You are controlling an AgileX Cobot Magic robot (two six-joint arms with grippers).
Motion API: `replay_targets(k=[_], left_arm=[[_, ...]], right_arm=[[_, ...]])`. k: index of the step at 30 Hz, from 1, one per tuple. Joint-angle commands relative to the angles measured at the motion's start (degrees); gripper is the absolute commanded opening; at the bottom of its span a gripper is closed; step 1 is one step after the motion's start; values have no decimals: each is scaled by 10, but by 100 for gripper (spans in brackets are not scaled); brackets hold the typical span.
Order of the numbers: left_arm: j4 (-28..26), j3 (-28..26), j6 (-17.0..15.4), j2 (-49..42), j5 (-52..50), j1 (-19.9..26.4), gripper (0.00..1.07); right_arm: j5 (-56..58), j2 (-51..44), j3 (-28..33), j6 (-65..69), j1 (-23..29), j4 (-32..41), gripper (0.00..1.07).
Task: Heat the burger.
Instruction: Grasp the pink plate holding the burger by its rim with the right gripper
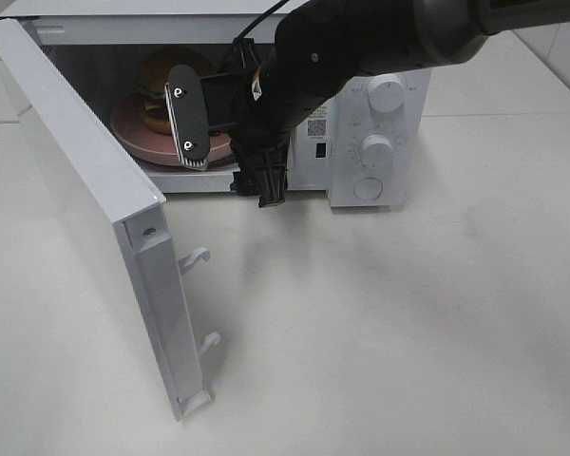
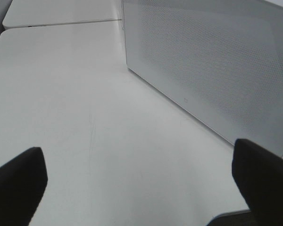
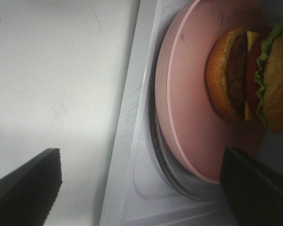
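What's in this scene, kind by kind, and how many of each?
Microwave: 1
Burger: 1
Pink plate: 1
Robot hands: 2, left hand and right hand
Total: 5

Burger (image 3: 245, 77): sits on the plate; brown bun, dark patty, yellow cheese, red tomato and green lettuce frill all show.
Plate (image 3: 188, 94): round and pink, resting on the turntable.
Turntable (image 3: 165, 162): clear glass, its edge showing from under the plate.
Microwave floor (image 3: 132, 141): white and scuffed, its front lip next to the worktop.
Worktop (image 3: 52, 70): pale, with faint marks.
Right tool (image 3: 141, 188): jaws spread wide, one dark finger over the worktop and the other by the plate's rim, both apart from the burger.
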Motion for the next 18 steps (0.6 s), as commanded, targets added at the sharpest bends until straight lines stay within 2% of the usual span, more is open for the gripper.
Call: replay_targets(k=[1, 11, 18], left_arm=[[-3, 1, -3, -3, -2, 3, 100], [-3, 1, -3, -3, -2, 3, 100], [-3, 1, -3, -3, -2, 3, 100]], right_arm=[[-5, 17, -16, 5, 3, -1, 87], [-4, 61, -64, 13, 3, -1, 87], [4, 69, -73, 15, 3, -1, 86]])
